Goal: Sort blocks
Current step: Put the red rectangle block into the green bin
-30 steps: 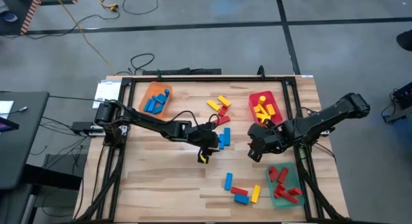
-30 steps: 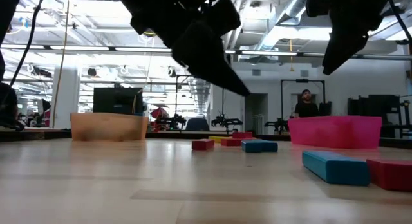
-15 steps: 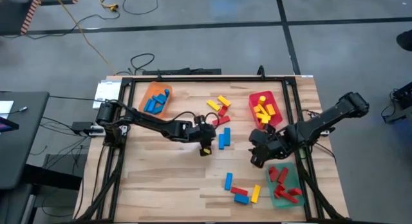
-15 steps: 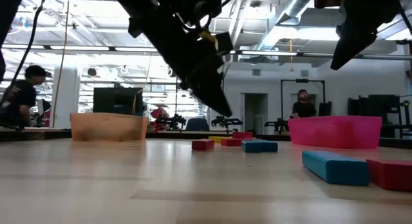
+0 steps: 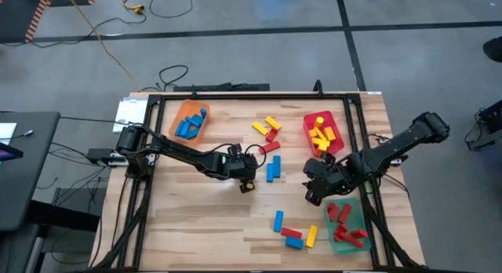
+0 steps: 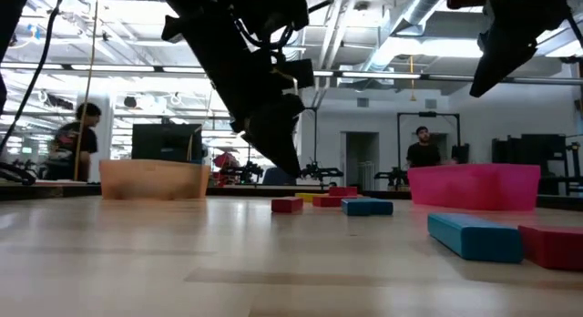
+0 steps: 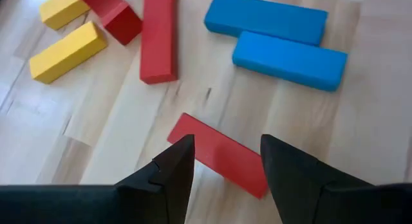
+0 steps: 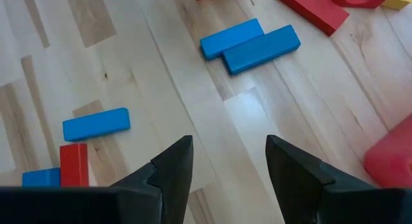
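Observation:
Loose red, yellow and blue blocks lie flat mid-table: yellow ones (image 5: 272,123), red ones (image 5: 269,147) and a blue pair (image 5: 272,169). More lie near the front (image 5: 292,232). My left gripper (image 7: 225,147) is open and tipped down just above a red block (image 7: 219,158), one finger on either side of it. In the high view the left gripper (image 5: 246,180) hides that block. My right gripper (image 8: 228,153) is open over bare wood, right of centre in the high view (image 5: 314,191).
An orange tray (image 5: 185,108) at the far left holds blue blocks. A red tray (image 5: 307,125) at the far right holds yellow ones. A green tray (image 5: 336,243) at the near right holds red ones. Bare wood lies at the near left. People stand in the room behind.
My left gripper has sunk a little toward the table and shifted slightly toward the left edge. It has rolled about its own line and tipped more steeply down, and now stands over the red block. Its fingers have kept the same gap.

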{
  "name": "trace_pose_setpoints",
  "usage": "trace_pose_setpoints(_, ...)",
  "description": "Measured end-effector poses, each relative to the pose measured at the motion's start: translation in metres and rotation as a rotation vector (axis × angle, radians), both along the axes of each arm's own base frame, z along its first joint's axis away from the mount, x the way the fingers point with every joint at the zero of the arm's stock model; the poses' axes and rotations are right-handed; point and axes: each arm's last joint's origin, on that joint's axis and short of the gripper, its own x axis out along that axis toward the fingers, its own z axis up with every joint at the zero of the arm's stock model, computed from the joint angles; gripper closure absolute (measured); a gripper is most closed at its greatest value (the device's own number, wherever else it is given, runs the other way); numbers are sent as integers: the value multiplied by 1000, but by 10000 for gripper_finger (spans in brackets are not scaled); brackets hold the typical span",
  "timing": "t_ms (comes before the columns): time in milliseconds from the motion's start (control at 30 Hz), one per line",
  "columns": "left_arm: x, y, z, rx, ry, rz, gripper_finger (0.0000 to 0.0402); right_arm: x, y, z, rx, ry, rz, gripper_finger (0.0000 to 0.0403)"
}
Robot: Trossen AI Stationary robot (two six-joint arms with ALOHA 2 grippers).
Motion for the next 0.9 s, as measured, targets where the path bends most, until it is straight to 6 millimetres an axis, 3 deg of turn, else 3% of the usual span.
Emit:
trace_pose_setpoints(233, -1, 1, -2, -36, -23, 58, 227, -1, 5, 0, 2, -7, 23, 193)
trace_pose_setpoints(533, -12, 2, -24, -144, -110, 171, 227, -5, 11, 1, -20, -21, 42, 193)
trace_pose_setpoints(900, -11, 2, -25, -174, -161, 174, 201, -3, 11, 1, -32, -43, 31, 193)
